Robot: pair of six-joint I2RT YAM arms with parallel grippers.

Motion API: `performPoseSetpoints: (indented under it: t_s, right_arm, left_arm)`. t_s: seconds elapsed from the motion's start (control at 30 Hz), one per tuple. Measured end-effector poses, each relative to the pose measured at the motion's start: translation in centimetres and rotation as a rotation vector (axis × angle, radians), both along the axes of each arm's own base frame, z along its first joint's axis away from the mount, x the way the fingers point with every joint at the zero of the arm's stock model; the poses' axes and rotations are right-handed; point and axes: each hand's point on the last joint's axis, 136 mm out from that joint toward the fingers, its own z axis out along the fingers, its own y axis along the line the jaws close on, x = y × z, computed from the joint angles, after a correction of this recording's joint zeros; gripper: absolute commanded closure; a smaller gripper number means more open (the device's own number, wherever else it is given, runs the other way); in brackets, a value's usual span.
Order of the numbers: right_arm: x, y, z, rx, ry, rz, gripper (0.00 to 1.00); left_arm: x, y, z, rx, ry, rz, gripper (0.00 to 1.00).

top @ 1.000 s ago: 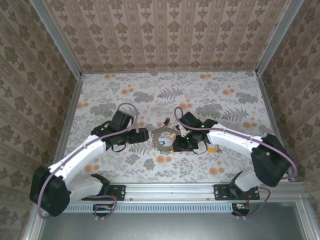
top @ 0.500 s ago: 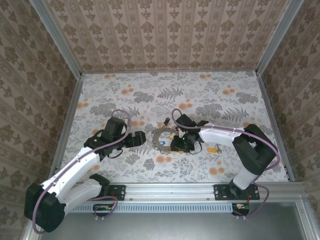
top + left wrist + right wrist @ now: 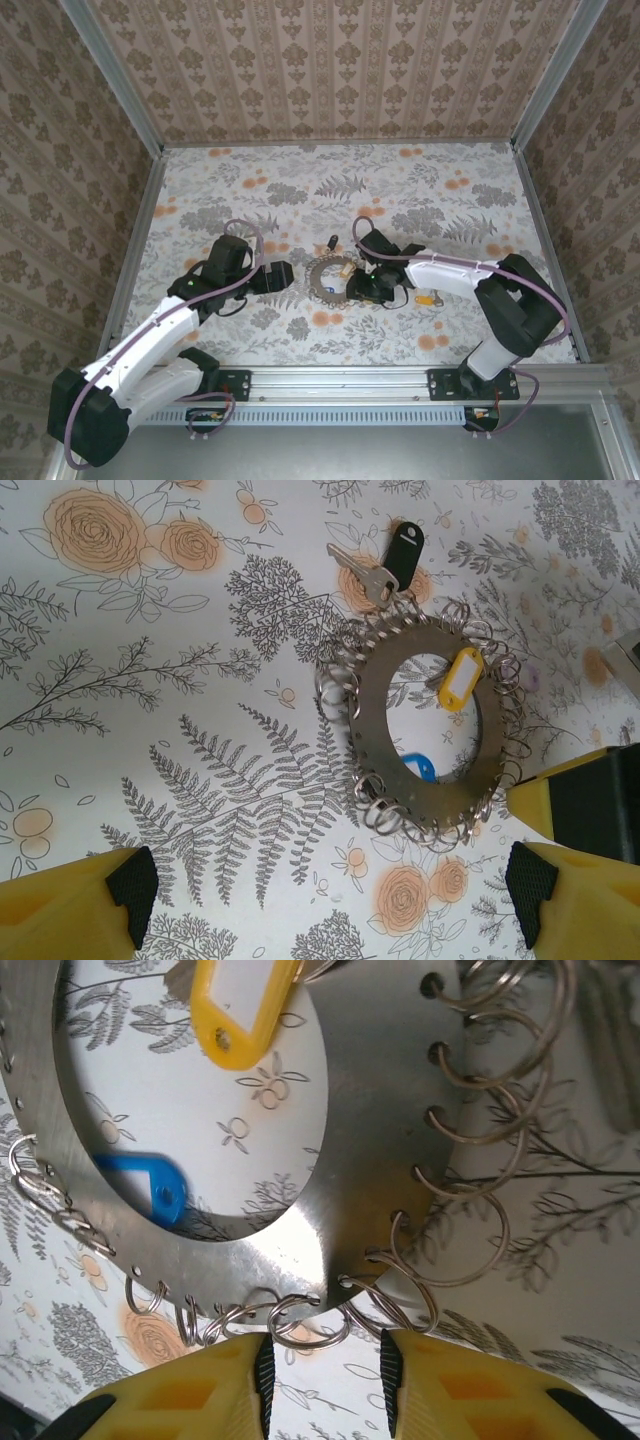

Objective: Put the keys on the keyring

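The left hand (image 3: 330,885) stands just left of the flat silvery metal keyring (image 3: 372,715), yellow fingers wide apart and holding nothing. The keyring lies flat on the floral-patterned surface (image 3: 150,730), with a yellow-headed key (image 3: 460,677) and a blue-headed key (image 3: 418,768) inside its opening and a black-headed key (image 3: 404,548) just outside its far rim. The right hand (image 3: 325,1370) is at the ring's right edge, fingers a narrow gap apart, clamped on nothing, several small wire loops (image 3: 310,1328) just ahead of the tips.
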Motion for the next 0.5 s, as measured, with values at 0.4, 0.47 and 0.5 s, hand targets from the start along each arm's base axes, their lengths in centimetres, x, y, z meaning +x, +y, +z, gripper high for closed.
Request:
performPoseSetpoints:
  t_s: [0.4,0.47,0.5]
  right_arm:
    - [0.1,-1.1,0.9,-0.018,-0.053,-0.038,0.68]
    - [0.2,-1.3,1.4,-0.02,-0.069,-0.046,0.65]
    - [0.3,-1.4,1.5,-0.02,-0.075,-0.049,0.65]
  left_arm:
    - [0.1,-0.1,0.0,0.001,-0.011,-0.007,0.08]
    - [0.1,-0.2,0.1,-0.003,-0.016,-0.011,0.08]
    - [0.2,-0.3,0.2,-0.006,-0.022,-0.013,0.08]
